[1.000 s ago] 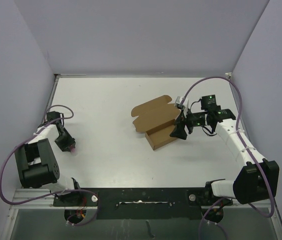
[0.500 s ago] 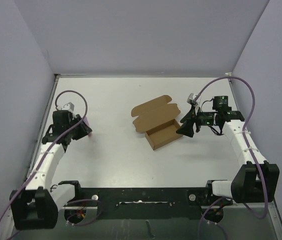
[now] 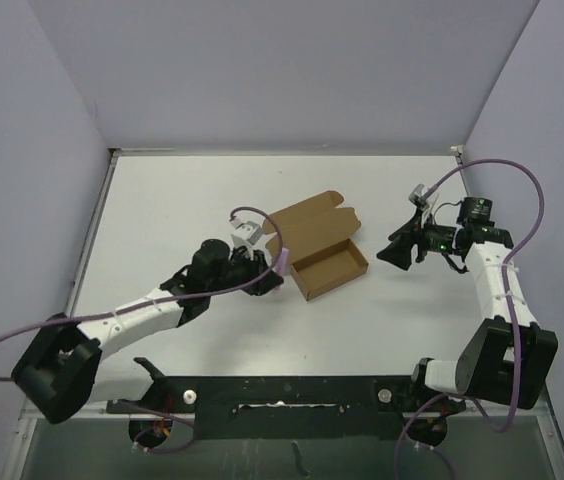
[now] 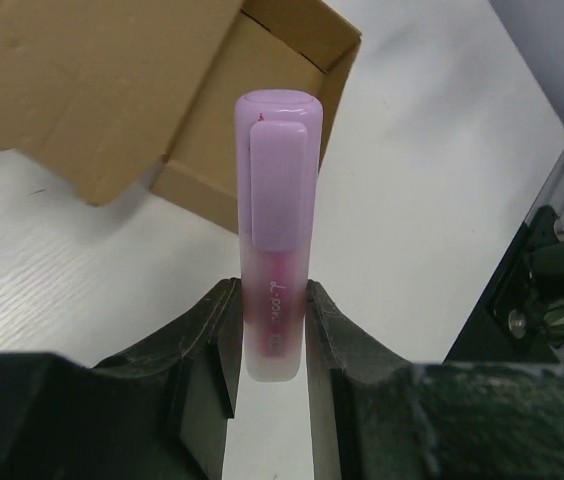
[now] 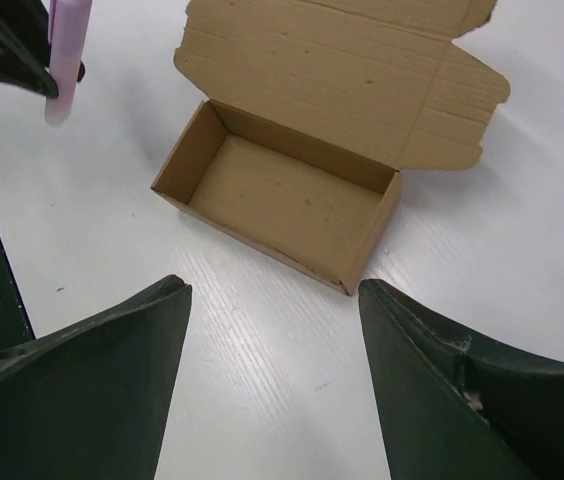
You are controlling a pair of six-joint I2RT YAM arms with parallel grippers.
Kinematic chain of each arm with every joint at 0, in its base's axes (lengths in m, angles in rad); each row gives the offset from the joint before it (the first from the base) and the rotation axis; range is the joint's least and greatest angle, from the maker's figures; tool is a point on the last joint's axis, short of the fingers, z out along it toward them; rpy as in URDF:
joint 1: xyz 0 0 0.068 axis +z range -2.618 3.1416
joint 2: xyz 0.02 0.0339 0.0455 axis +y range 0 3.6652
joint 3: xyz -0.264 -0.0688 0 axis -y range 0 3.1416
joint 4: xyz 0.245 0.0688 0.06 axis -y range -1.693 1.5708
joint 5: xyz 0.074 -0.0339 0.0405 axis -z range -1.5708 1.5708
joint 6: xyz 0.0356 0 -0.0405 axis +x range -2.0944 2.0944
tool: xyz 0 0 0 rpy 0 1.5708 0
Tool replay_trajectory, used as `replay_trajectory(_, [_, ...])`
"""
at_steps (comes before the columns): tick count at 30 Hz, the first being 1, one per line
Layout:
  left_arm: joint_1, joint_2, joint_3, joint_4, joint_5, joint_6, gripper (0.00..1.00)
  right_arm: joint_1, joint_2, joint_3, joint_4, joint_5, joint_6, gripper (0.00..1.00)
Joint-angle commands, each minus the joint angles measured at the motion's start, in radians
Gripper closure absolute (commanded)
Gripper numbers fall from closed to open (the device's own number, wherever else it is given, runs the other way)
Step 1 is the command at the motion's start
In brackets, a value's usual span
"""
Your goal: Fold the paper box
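- Paper box [image 3: 328, 266] sits mid-table. Tray part is already stood up, all 4 walls upright afaict, nothing inside.
- Lid flap [image 3: 307, 222] w/ its side tabs lies flat open on the far side of the tray. So imo approx halfway: what's left is swinging the lid over + tucking the tabs in.
- Nearest the cam: black rail [image 3: 282, 405] along the table edge w/ both arm bases on it.
- L gripper [image 4: 274, 310] is just left of the box, clamped on a purple marker [image 4: 274, 190], cap end pointing toward the tray. Maybe it's meant to go inside? Can't say.
- R gripper [image 5: 272, 288] hangs a bit off to the right of the box, jaws spread wide, holding nothing, not touching the cardboard.
- Table [image 3: 182, 190] is plain white, matte, w/ a faint ridged grain in the R wrist view.
- Furthest back: pale lavender-grey walls [image 3: 282, 70] closing it in on 3 sides, no markings.
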Motion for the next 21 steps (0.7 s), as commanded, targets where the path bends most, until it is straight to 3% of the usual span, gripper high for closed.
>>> replay_trajectory(1, [-0.112, 0.174, 0.164, 0.166, -0.061, 0.161, 1.00, -0.054, 0.025, -0.004, 0.021, -0.046, -0.023, 0.31])
replay_trajectory(12, [-0.189, 0.533, 0.588, -0.063, -0.120, 0.321, 1.00, -0.071, 0.066, 0.006, 0.020, -0.035, -0.022, 0.31])
replay_trajectory(21, [-0.267, 0.672, 0.752, -0.259, -0.216, 0.356, 0.99, -0.073, 0.050, 0.006, 0.022, -0.032, -0.010, 0.30])
